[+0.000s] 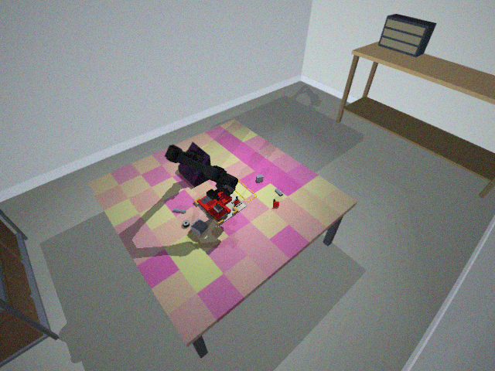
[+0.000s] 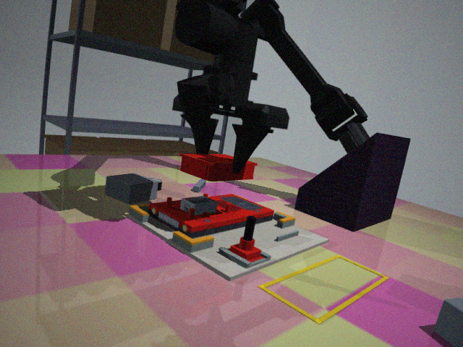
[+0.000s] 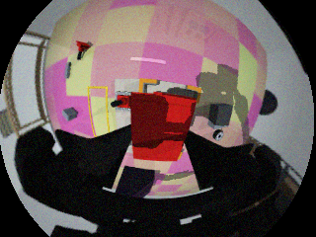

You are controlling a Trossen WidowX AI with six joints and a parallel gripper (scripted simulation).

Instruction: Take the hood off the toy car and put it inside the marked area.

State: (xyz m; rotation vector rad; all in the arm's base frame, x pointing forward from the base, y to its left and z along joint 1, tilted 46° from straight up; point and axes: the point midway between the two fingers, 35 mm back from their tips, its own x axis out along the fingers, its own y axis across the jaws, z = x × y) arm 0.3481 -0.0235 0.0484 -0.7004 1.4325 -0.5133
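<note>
I assess this as a plain indoor workroom, more test room than home. I see bare pale walls with a white skirting board, and a grey floor. A low surface with a pink and yellow chequered top stands mid-room. A wooden bench shelf carries a small drawer unit. Metal-framed shelving stands at one side.
</note>
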